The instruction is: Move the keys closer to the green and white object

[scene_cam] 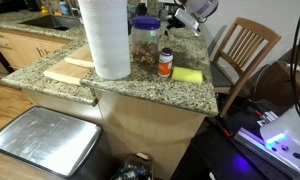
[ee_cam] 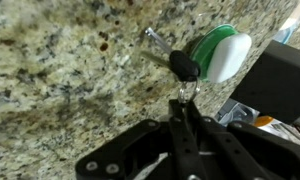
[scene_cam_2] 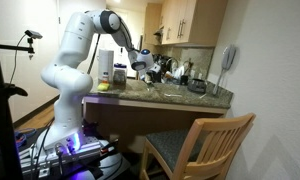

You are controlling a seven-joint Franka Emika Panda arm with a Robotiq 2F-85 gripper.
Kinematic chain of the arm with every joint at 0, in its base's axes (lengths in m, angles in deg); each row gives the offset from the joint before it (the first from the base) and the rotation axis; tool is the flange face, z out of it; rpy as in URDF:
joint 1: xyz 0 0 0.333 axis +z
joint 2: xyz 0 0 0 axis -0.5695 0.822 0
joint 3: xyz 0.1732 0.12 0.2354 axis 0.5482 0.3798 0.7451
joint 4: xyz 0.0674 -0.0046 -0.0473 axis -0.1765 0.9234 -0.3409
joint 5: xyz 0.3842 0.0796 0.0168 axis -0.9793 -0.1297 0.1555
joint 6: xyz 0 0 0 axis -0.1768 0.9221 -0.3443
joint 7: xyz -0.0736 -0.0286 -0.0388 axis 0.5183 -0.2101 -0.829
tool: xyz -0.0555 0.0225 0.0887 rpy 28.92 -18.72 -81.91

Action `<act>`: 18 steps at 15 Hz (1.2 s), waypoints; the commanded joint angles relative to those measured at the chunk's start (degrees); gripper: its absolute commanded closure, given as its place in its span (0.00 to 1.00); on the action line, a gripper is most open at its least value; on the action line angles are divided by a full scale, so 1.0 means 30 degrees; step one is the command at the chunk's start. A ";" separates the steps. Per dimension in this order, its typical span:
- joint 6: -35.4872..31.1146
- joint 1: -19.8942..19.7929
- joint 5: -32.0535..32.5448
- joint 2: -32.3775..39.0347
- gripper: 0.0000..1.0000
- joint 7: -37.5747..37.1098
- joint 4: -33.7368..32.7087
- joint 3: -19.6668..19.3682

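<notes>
On the speckled granite counter (scene_cam: pixel 140 90) I count one orange bottle (scene_cam: pixel 166 63), dark-capped, and touching it on the right, one flat yellow-green sponge block (scene_cam: pixel 187 75). In the wrist view, my claw (ee_cam: pixel 187 100) is clamped on one bunch of keys (ee_cam: pixel 180 62) with a silver blade and black head, over the granite.

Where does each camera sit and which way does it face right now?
An exterior view: above the counter's end, looking down across it at the yellow-green sponge; the tool shows at the top edge, the arm's base at the right.
An exterior view: farther back behind the chair, facing the counter side-on; the whole arm shows.
Wrist view: looks down at the keys and granite; tool at bottom.
Shared: both exterior views show counter, chair, tool.
</notes>
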 commanded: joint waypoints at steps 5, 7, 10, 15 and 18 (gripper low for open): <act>0.0862 -0.0711 -0.0875 0.2558 0.98 -0.0546 -0.2276 0.0718; 0.0695 -0.0890 -0.1120 0.2667 0.98 -0.0364 -0.2593 0.1112; 0.0270 -0.1227 0.1227 0.2426 0.67 -0.2694 -0.1997 0.1278; 0.1578 0.0479 0.3780 0.0417 0.37 -0.4034 -0.0762 -0.1025; 0.2535 -0.0707 0.5932 -0.1955 0.16 -0.4982 0.0440 0.0030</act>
